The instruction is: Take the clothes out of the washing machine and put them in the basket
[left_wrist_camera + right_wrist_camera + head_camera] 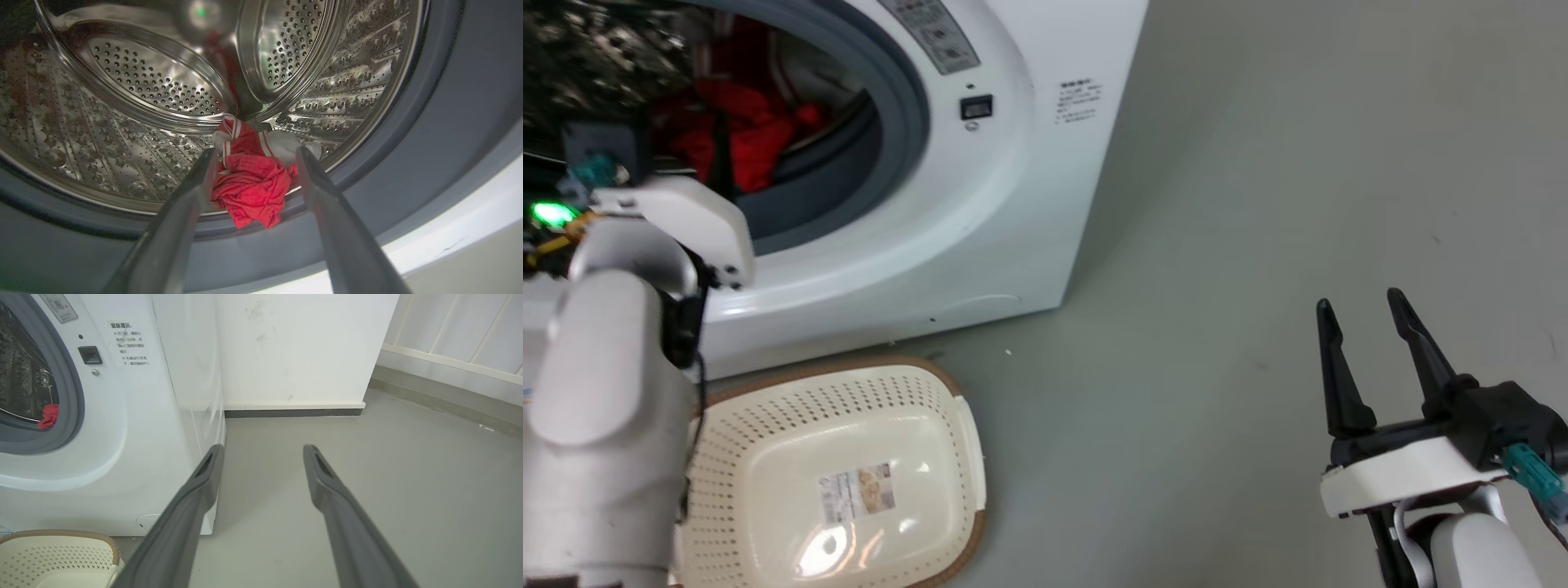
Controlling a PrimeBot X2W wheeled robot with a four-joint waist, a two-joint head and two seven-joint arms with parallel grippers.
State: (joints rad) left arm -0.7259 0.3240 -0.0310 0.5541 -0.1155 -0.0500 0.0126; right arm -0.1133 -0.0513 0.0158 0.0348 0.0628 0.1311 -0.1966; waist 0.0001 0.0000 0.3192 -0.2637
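Red clothes heaped at washing machine drum lip, dead ahead of spread, empty left claw; well apart from spread, empty right claw over floor

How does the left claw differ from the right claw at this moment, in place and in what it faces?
The left claw reaches into the washer, while the right claw hangs over bare floor, apart from the washer. The left claw points at the red clothes; the right claw points at nothing of the task. Both are open and hold nothing.
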